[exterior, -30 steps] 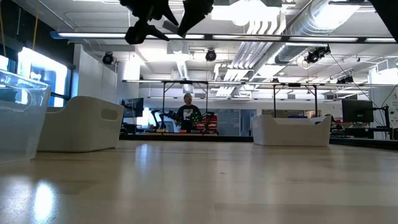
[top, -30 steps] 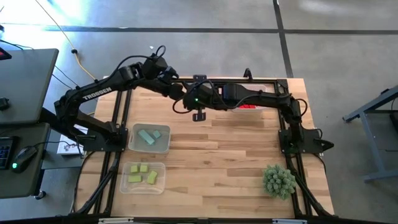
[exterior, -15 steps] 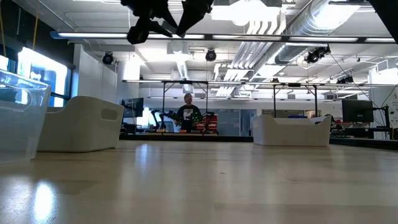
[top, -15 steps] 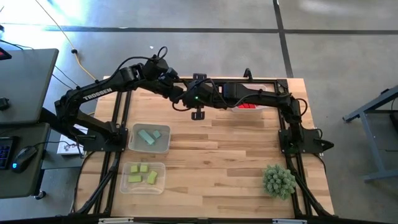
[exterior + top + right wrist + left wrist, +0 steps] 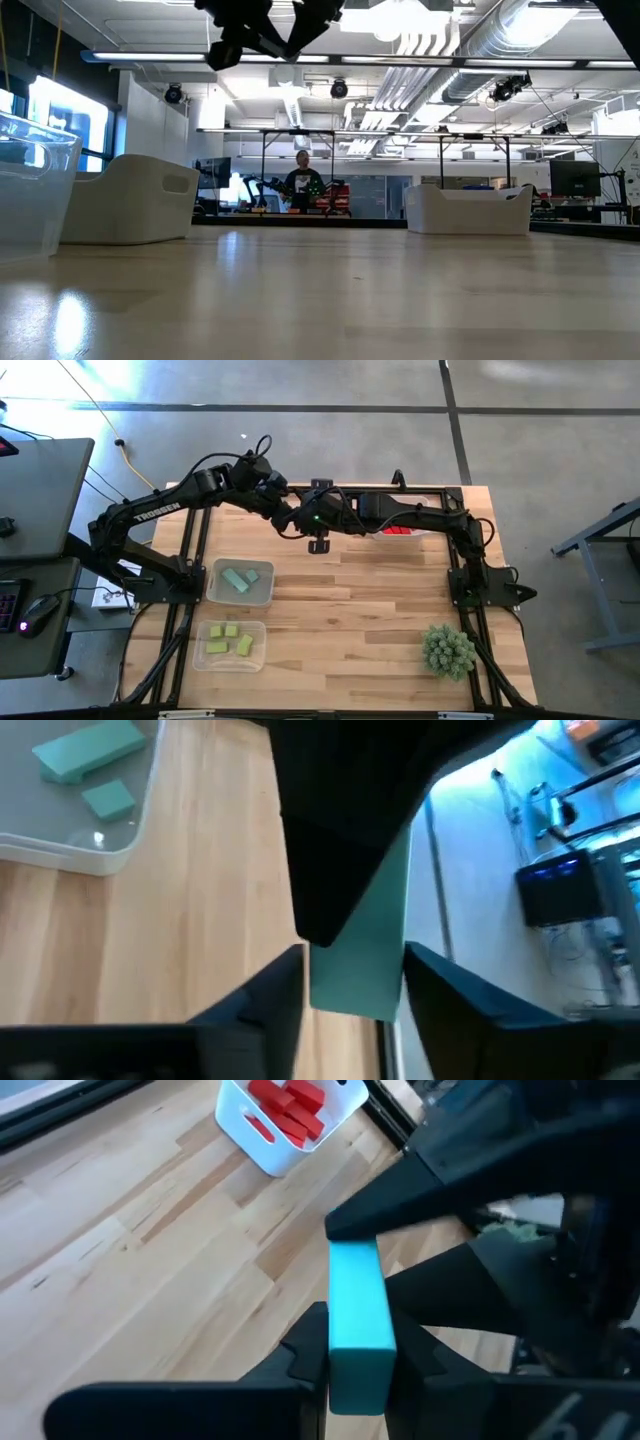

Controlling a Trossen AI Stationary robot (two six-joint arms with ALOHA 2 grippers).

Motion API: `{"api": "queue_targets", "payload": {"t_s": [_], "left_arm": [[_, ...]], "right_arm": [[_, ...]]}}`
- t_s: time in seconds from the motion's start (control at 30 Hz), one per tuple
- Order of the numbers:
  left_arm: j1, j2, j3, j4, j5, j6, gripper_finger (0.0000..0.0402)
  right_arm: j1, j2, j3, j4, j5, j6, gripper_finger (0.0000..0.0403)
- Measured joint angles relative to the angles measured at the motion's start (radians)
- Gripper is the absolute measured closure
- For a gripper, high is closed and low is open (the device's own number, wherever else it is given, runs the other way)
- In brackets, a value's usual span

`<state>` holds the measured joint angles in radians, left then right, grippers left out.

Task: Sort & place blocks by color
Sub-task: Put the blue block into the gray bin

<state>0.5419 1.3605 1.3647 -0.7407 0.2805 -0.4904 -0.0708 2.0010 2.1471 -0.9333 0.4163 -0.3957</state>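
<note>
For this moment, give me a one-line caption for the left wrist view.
Mid-air handover: left gripper grips a teal bar above the table as the right gripper opens to let go; red blocks fill a white bin.

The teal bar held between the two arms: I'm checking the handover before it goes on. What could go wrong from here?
1. The left gripper clamps the teal bar in mid-air as the right gripper opens to let go. If they pull apart or release together, it could twist or drop.
2. The fingers of both arms are crowded together and could knock each other.
3. The teal tray lies close by, but a fall could land outside it.
</note>
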Motion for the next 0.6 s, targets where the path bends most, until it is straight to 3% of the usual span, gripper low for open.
{"api": "queue_targets", "payload": {"t_s": [0.2, 0.6], "left_arm": [[-0.04, -0.003, 0.0, -0.102, -0.039, 0.032, 0.0368], [-0.184, -0.003, 0.0, -0.454, -0.091, 0.034, 0.0368]], "right_arm": [[0.0, 0.0, 0.0, -0.043, -0.003, 0.049, 0.0179], [0.0, 0.0, 0.0, -0.125, -0.006, 0.082, 0.0185]]}}
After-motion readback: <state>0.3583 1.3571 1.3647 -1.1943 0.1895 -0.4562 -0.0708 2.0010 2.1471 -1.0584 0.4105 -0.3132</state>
